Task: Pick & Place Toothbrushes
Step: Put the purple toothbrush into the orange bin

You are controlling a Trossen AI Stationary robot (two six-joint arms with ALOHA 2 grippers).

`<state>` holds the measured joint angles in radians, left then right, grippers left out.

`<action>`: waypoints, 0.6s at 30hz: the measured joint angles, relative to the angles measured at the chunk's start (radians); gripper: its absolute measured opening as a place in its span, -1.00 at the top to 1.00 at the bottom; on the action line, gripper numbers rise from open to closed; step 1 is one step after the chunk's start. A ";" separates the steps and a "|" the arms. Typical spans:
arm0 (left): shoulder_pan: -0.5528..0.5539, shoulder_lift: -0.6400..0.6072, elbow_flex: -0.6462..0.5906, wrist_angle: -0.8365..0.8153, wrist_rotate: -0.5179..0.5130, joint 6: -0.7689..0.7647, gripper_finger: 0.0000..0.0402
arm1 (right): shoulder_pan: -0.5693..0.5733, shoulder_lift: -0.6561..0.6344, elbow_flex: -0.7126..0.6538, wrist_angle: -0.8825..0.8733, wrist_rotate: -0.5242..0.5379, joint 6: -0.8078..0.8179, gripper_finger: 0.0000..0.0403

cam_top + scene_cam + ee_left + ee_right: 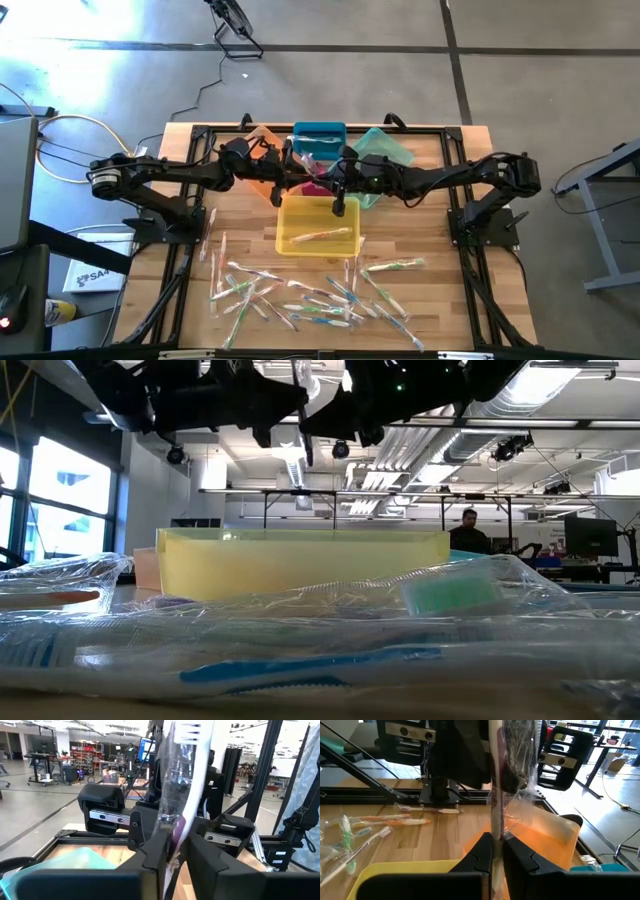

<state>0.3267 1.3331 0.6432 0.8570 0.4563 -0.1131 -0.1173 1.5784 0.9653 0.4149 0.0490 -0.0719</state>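
One wrapped toothbrush (pixel 176 790) with a purple-tinted handle stands upright in the air between my two grippers, brush head up. My left gripper (pixel 175 862) and my right gripper (pixel 497 852) face each other over the bins, both shut on it. In the high view they meet at mid-table, the left gripper (pixel 295 168) beside the right gripper (pixel 325 172). Several more wrapped toothbrushes (pixel 310 295) lie loose on the wood near the table's near edge. One more toothbrush (pixel 320 237) lies in the yellow bin (pixel 290 212). My left gripper pinches the wrapped toothbrush's handle (pixel 172 845) between its two fingers, wrapper included. The fingers come roughly level from the table's left and lie across the brush. The brush stands upright, clear of the bins. My right gripper pinches the same toothbrush's handle (pixel 496 832) between its two fingers, through the clear wrapper. It comes about level from the table's right, across the brush. The brush rises upright above the fingers, lifted clear.
Around the grippers stand an orange bin (pixel 262 150), a blue bin (pixel 318 133), a teal bin (pixel 388 150) and a pink bin (pixel 315 187). A black frame (pixel 200 135) borders the table. A person (pixel 470 532) sits far behind in the room.
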 joint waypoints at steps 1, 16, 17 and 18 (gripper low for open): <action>0.000 0.000 0.000 0.000 -0.001 0.000 0.74 | 0.000 0.000 0.000 0.000 0.000 0.000 0.92; 0.000 0.001 0.000 -0.008 -0.009 0.002 0.87 | 0.000 0.000 0.000 -0.007 -0.008 -0.005 0.69; 0.000 0.001 0.000 -0.012 -0.008 0.002 0.87 | 0.001 0.000 0.000 -0.007 -0.008 -0.005 0.64; 0.000 0.001 0.000 -0.018 -0.007 0.000 0.87 | 0.002 0.000 0.000 -0.008 -0.008 -0.005 0.60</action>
<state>0.3267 1.3338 0.6430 0.8386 0.4488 -0.1127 -0.1154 1.5787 0.9653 0.4068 0.0414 -0.0769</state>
